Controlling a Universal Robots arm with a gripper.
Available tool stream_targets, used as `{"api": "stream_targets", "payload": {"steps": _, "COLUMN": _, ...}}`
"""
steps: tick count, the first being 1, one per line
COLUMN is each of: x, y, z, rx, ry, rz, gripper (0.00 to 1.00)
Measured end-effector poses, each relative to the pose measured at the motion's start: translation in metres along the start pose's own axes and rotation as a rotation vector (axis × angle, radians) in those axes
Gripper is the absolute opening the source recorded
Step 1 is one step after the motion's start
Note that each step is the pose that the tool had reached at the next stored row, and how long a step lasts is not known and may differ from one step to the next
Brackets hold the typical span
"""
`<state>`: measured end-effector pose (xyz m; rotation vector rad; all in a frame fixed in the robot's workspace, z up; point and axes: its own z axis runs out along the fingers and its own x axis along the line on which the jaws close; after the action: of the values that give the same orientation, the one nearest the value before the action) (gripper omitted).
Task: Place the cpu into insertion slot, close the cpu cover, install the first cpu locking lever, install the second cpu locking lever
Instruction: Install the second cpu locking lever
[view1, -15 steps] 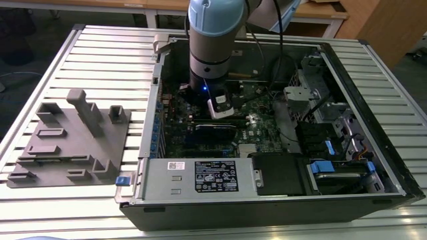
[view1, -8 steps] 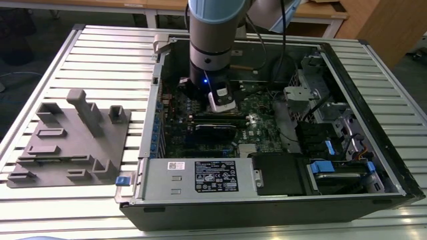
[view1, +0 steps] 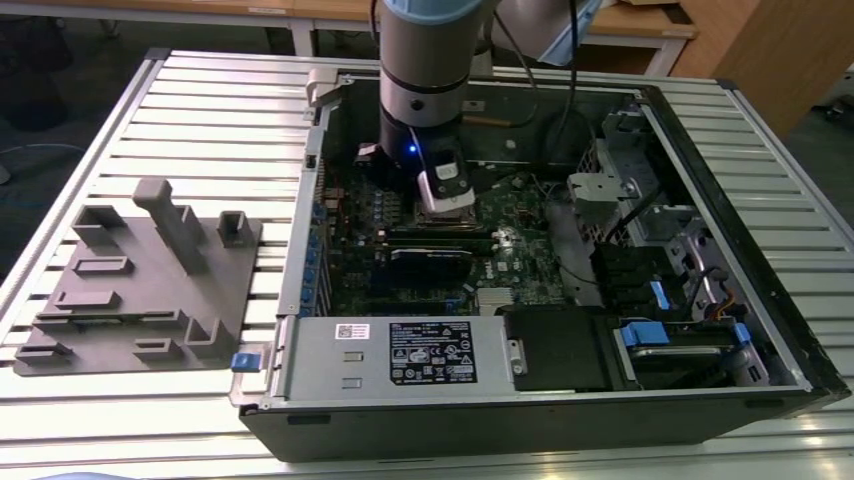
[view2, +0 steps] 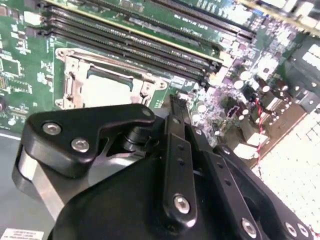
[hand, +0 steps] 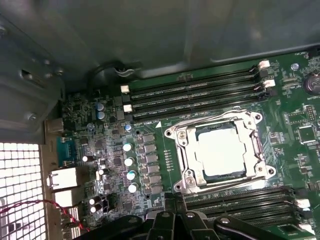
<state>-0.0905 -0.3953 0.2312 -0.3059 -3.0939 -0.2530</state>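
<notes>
The cpu lies flat in its socket at the right centre of the first wrist view, its pale grey top showing through the square opening of the cpu cover, which appears to be down around it. In the second wrist view the same chip sits in the upper left of the frame, just beyond the gripper, whose black fingers meet at a point with nothing between them: clenched and empty, as far as I can judge. In the exterior view the arm stands over the motherboard at the upper centre of the open computer case.

Judging from this, the work now concerns the locking levers. Doing it well would mean pressing each thin wire lever with the closed fingertips squarely, keeping off the memory slots that run alongside the socket.

Whether either lever is already latched is hard to make out; the wires along the cover's edges are too fine to follow. The gripper body hides the socket's near edge in the second wrist view
</notes>
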Motion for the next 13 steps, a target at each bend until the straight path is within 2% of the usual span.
{"api": "stream_targets", "payload": {"steps": 8, "x": -0.0253, "y": 0.0095, "z": 0.0013, "rx": 0.0006, "ry": 0.0002, "rz": 0.000, "gripper": 0.11}}
{"api": "stream_targets", "payload": {"steps": 11, "x": -0.0321, "y": 0.0153, "z": 0.0027, "rx": 0.0009, "ry": 0.0002, "rz": 0.000, "gripper": 0.11}}
{"api": "stream_targets", "payload": {"steps": 13, "x": -0.0336, "y": 0.0212, "z": 0.0042, "rx": 0.0011, "ry": 0.0001, "rz": 0.000, "gripper": 0.11}}
